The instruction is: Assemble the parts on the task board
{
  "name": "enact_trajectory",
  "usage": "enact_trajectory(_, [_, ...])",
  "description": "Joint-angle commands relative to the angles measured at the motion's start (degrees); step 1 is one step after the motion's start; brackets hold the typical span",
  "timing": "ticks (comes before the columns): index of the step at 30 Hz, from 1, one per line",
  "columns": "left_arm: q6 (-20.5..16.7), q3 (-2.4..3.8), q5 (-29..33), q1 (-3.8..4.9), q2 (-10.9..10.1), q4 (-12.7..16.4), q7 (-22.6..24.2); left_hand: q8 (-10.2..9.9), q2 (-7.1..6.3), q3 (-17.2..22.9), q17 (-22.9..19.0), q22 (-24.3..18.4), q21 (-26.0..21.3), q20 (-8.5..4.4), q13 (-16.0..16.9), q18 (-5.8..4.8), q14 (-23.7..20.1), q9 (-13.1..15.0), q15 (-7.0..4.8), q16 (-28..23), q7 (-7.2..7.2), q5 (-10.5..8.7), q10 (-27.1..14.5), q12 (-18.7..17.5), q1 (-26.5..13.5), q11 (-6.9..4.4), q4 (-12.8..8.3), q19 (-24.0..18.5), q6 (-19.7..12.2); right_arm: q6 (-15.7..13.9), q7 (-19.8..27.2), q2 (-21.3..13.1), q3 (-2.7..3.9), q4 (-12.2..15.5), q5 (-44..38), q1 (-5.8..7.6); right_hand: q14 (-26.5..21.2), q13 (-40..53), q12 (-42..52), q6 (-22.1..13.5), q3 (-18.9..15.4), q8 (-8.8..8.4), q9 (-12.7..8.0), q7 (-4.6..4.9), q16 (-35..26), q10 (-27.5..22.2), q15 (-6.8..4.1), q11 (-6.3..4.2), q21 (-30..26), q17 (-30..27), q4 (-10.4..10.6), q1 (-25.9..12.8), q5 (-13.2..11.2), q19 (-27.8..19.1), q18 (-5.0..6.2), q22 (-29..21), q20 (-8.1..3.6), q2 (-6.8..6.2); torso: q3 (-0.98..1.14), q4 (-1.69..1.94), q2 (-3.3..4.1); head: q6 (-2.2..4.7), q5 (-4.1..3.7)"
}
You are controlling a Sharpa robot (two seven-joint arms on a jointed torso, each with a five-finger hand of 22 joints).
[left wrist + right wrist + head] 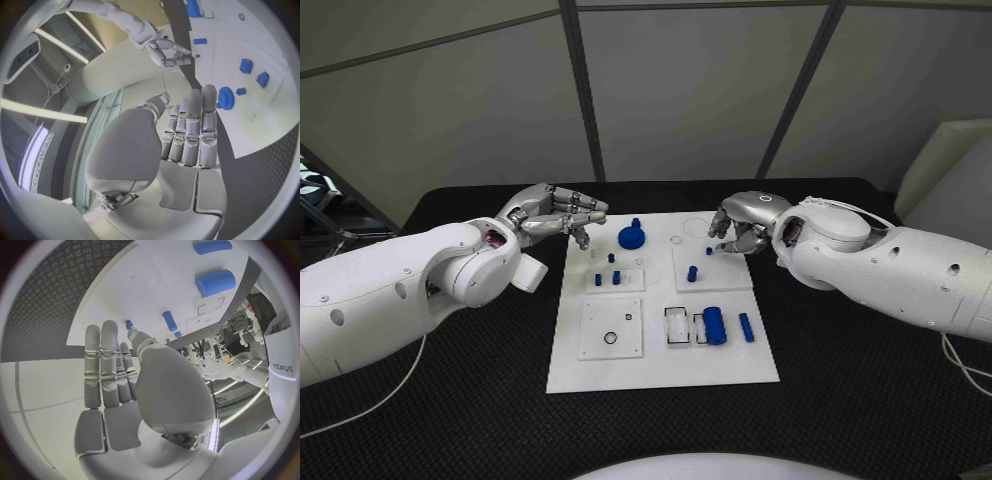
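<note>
The white task board (661, 345) lies in the middle of the table. On it are a blue round knob (632, 237), several short blue pegs (610, 257), a peg (691, 272), a small stud (710, 251), a thick blue cylinder (714, 325) and a thinner one (746, 327). My left hand (560, 215) hovers at the board's far left corner beside the knob (225, 98), its fingers (190, 125) part open and holding nothing. My right hand (740, 222) hangs over the far right part of the board, fingertips just above the stud (129, 324), and holds nothing.
The board holds raised white square plates (610, 327) and a small slotted holder (678, 327). Black table (877, 400) surrounds the board, and grey partition walls stand behind it. The cylinder (215, 282) and the peg (169, 320) lie nearer to me than my right hand's fingers.
</note>
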Motion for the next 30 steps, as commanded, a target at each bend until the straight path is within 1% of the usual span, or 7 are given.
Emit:
enact_trajectory(1, [2.5, -0.01, 10.4, -0.01, -0.2, 0.8, 6.0, 0.4, 0.38, -0.4, -0.1, -0.2, -0.3, 0.00, 0.1, -1.00, -0.4, -0.1, 0.07, -0.2, -0.17, -0.35, 0.4, 0.5, -0.4, -0.27, 0.0, -0.3, 0.3, -0.2, -1.2, 0.4, 0.00, -0.1, -3.3, -0.08, 0.0, 0.0, 0.0, -0.4, 0.5, -0.13, -0.1, 0.04, 0.3, -0.5, 0.12, -0.01, -0.1, 0.2, 0.0, 0.4, 0.5, -0.6, -0.10, 0.0, 0.03, -0.06, 0.06, -0.02, 0.06, -0.04, 0.27])
enact_trajectory(6, [2.7, -0.04, 11.4, -0.06, -0.3, 1.5, 6.8, 0.6, 0.52, -0.5, -0.2, -0.3, -0.4, -0.02, 0.2, -1.00, -0.5, 0.0, 0.05, -0.2, -0.14, -0.34, 0.4, 0.7, -0.2, -0.28, -0.1, -0.3, 0.5, 0.3, -0.9, 0.9, -0.04, -0.3, -3.4, -0.29, -0.2, 0.0, 0.1, -0.5, 0.9, -0.10, -0.1, 0.12, 0.6, -0.6, 0.14, 0.05, 0.6, 0.4, -0.2, 0.5, 0.9, -0.8, -0.15, 0.7, 0.07, -0.16, 0.06, -0.01, 0.04, -0.10, 0.25])
enact_trajectory(11, [2.8, -0.05, 11.7, -0.08, -0.3, 1.9, 7.1, 0.7, 0.67, -0.5, -0.3, -0.4, -0.5, -0.05, 0.3, -1.00, -0.6, 0.0, 0.04, -0.2, -0.11, -0.31, 0.4, 1.0, 0.0, -0.29, -0.3, -0.2, 0.6, 1.4, -0.6, 1.5, -0.08, -0.8, -3.2, -0.47, 0.5, 0.0, 0.2, 0.0, 2.4, 0.04, 0.0, 0.13, 2.2, 0.0, -0.04, -0.01, 4.8, 1.4, -0.5, 0.8, 3.2, 0.9, -0.73, 5.3, -0.04, -0.12, 0.06, -0.04, 0.07, -0.28, 0.30])
enact_trajectory(14, [3.0, -0.05, 11.8, -0.09, -0.2, 2.1, 7.3, 0.7, 0.74, -0.5, -0.4, -0.5, -0.6, -0.07, 0.3, -1.00, -0.7, 0.0, 0.03, -0.3, -0.10, -0.30, 0.4, 1.1, 0.1, -0.29, -0.4, -0.2, 0.6, 1.9, -0.4, 1.9, -0.10, -1.3, -3.0, -0.60, 0.8, 0.0, 0.2, 0.3, 3.7, 0.04, 0.0, 0.16, 3.5, 0.4, -0.08, -0.06, 7.8, 2.3, -0.6, 0.6, 4.1, 1.9, -1.19, 8.6, -0.10, -0.31, 0.10, -0.02, 0.08, -0.18, 0.26])
enact_trajectory(21, [2.8, -0.05, 11.8, -0.11, -0.2, 2.2, 7.4, 0.7, 0.75, -0.6, -0.5, -0.6, -0.8, -0.07, 0.3, -1.01, -0.8, -0.1, 0.06, -0.3, 0.02, -0.31, 0.2, 1.3, 0.2, -0.22, -0.6, -0.3, 0.6, 2.8, -0.1, 2.5, -0.13, -1.9, -2.9, -0.80, 0.7, 0.0, 0.2, 0.9, 5.4, 0.10, 0.1, 0.10, 5.8, 1.1, -0.15, -0.21, 12.1, 3.6, -0.9, 0.0, 4.3, 3.2, -1.83, 13.5, -0.12, -0.72, 0.08, 0.00, 0.03, -0.28, 0.57])
enact_trajectory(23, [2.7, -0.05, 11.8, -0.11, -0.2, 2.2, 7.4, 0.7, 0.84, -0.6, -0.6, -0.7, -0.9, -0.07, 0.3, -1.03, -1.0, -0.1, 0.11, -0.4, 0.14, -0.29, 0.0, 1.3, 0.4, -0.14, -0.7, -0.3, 0.4, 3.0, 0.0, 2.6, -0.14, -2.0, -2.8, -0.96, 0.8, 0.0, 0.2, 1.1, 6.0, 0.08, 0.2, 0.03, 7.0, 1.3, -0.21, -0.23, 13.9, 4.3, -1.1, -0.3, 4.3, 3.8, -2.12, 15.5, -0.14, -0.80, 0.09, -0.04, 0.01, -0.41, 0.83])
enact_trajectory(30, [2.5, -0.05, 11.8, -0.11, -0.2, 2.2, 7.4, 0.6, 1.09, -0.5, -0.8, -0.9, -1.1, -0.07, 0.3, -1.04, -1.2, -0.1, 0.20, -0.4, 0.38, -0.24, -0.4, 1.5, 0.7, 0.04, -1.0, -0.3, 0.1, 3.8, 0.1, 3.0, -0.15, -2.4, -2.7, -1.83, 0.6, 0.0, 0.2, 1.4, 7.0, 0.08, 0.2, 0.06, 8.6, 1.6, -0.19, -0.35, 16.2, 5.1, -1.4, -0.7, 4.2, 4.6, -2.48, 18.1, -0.15, -0.92, 0.06, 0.00, 0.03, -0.67, 1.11])
